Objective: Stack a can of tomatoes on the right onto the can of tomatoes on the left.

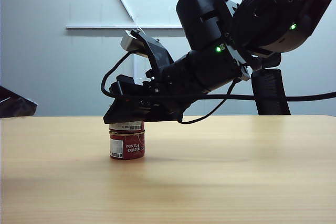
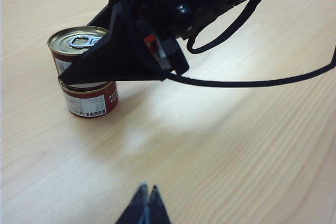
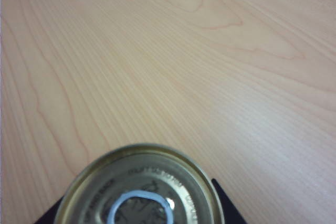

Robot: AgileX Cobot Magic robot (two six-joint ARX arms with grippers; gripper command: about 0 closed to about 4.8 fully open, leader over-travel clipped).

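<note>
Two red tomato paste cans stand one above the other on the wooden table (image 1: 236,171). The lower can (image 1: 127,145) rests on the table. The upper can (image 1: 126,126) sits on its top, slightly offset in the left wrist view, where its pull-tab lid (image 2: 77,42) shows above the lower can (image 2: 89,102). My right gripper (image 1: 128,115) reaches across to the left and is shut on the upper can, black fingers (image 2: 113,61) on either side. The right wrist view shows that can's lid (image 3: 139,187) between the fingers (image 3: 224,203). My left gripper (image 2: 147,188) hangs shut and empty, well away from the cans.
A black cable (image 1: 294,98) trails from the right arm above the table. A dark shape (image 1: 16,103) shows at the far left edge of the exterior view. Behind the table stands a pale wall (image 1: 63,66).
</note>
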